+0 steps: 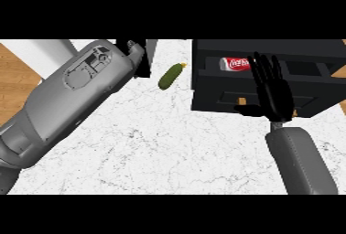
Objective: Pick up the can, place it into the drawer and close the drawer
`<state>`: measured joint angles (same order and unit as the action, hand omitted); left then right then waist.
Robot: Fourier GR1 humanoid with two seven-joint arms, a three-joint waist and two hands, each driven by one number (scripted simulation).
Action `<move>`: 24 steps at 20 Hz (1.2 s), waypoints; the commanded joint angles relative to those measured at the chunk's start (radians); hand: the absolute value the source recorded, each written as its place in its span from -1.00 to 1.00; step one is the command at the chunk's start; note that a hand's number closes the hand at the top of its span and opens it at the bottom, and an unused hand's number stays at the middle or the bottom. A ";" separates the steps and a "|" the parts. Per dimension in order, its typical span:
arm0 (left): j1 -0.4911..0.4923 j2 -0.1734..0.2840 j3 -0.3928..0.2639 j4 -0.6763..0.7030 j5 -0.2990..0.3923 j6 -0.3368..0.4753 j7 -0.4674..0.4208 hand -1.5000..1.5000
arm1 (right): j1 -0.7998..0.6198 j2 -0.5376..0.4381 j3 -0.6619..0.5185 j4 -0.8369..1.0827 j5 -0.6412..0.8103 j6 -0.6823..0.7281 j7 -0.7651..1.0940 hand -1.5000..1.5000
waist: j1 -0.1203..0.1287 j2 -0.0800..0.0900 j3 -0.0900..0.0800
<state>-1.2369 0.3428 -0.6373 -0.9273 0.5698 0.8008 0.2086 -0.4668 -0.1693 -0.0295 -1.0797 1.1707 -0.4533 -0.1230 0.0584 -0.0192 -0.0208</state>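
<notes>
Where it lies in the drawer (310, 98), the can (235, 64) shows red.

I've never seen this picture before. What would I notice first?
The red can stands out most, lying inside the open black drawer at the upper right. Over the drawer, the right hand is spread open with straight fingers, just right of the can. A green cucumber lies on the white marble counter left of the drawer, beside the big grey left forearm.
</notes>
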 commanded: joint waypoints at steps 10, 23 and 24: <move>0.146 0.133 0.009 -0.229 -0.037 -0.006 0.096 -1.00 | -0.322 0.032 -0.113 0.488 0.050 -0.221 0.027 -1.00 | 0.016 0.031 0.023; 0.342 0.146 0.002 -0.368 -0.088 0.008 0.041 -1.00 | -0.600 -0.046 -0.202 0.765 0.040 -0.282 0.025 -1.00 | 0.038 0.049 0.023; 0.339 0.225 0.048 -0.371 -0.063 -0.067 0.046 -1.00 | -0.594 -0.050 -0.209 0.774 0.026 -0.281 -0.003 -1.00 | 0.034 0.047 0.023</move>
<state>-0.9347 0.5136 -0.6214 -1.2778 0.5014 0.7810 0.2671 -0.9873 -0.2078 -0.2156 -0.3713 1.2093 -0.7339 -0.1134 0.0825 0.0150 -0.0027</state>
